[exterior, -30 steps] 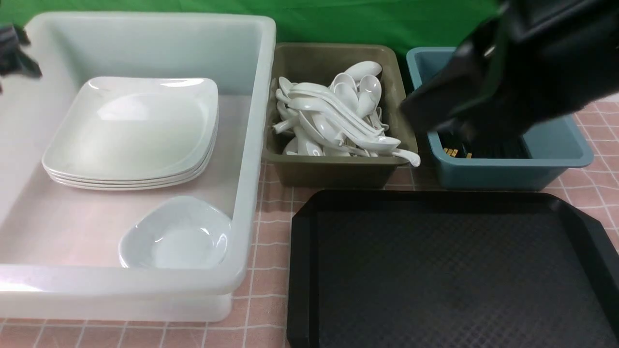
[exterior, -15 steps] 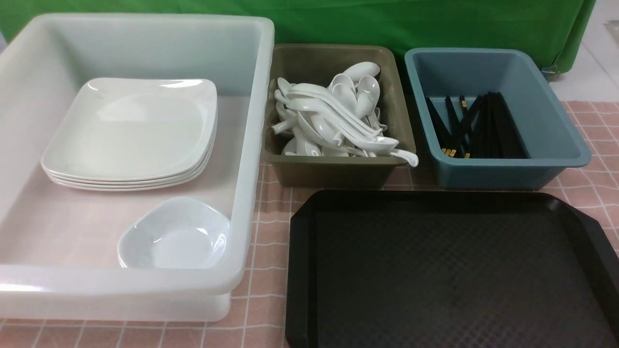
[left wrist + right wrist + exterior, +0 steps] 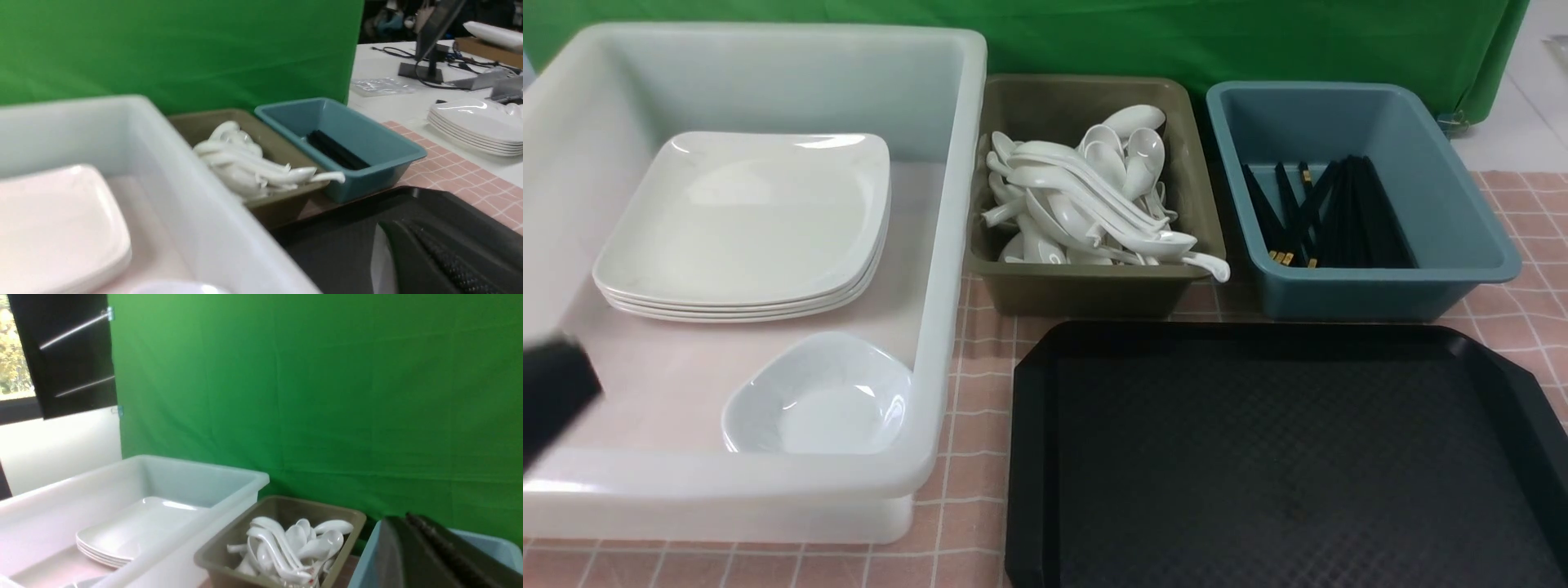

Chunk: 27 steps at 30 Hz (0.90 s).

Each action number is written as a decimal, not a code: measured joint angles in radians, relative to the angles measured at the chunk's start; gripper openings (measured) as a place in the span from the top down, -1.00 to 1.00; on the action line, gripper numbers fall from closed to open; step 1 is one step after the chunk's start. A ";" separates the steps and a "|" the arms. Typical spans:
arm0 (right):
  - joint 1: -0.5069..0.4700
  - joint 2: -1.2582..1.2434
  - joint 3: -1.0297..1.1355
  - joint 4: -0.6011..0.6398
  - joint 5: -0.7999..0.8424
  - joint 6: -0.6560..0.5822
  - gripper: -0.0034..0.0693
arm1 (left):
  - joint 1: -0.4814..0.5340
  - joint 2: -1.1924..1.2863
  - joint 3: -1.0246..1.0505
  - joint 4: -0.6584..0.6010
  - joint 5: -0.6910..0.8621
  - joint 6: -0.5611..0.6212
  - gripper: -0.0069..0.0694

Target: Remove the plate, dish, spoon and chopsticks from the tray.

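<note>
Left pincer (image 3: 445, 257) shut, holding nothing, only dark ribbed fingers (image 3: 433, 249) showing in its wrist view; a dark blur of the left arm (image 3: 556, 396) at 9 o'clock in the front view. Right pincer (image 3: 445, 555) likewise closed and empty.

Big black plastic tray (image 3: 1282, 465) with cut corners and diamond-textured floor at 5 o'clock on the pink checked desk (image 3: 980, 392), bare. Large glossy white rounded-rectangular plate (image 3: 743, 216) atop a stack inside the translucent white plastic bin (image 3: 947, 245) at 10 o'clock. Small deep pale bluish-white dish (image 3: 821, 396) at 7 o'clock in that bin. Glossy white ceramic spoons (image 3: 1086, 196) heaped in the olive bin (image 3: 1086, 290) at 12 o'clock. Thin black chopsticks (image 3: 1339, 216) with gold bands in the blue bin (image 3: 1388, 290) at 2 o'clock.
</note>
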 joint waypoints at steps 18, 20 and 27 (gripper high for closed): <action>0.000 -0.006 0.024 0.000 -0.010 0.004 0.58 | 0.000 -0.125 0.276 0.000 -0.334 0.003 0.82; 0.000 -0.006 0.024 0.000 -0.010 0.004 0.57 | 0.000 -0.125 0.276 0.000 -0.334 0.003 0.82; 0.000 -0.006 0.024 0.000 -0.010 0.004 0.54 | 0.000 -0.125 0.276 0.000 -0.334 0.004 0.82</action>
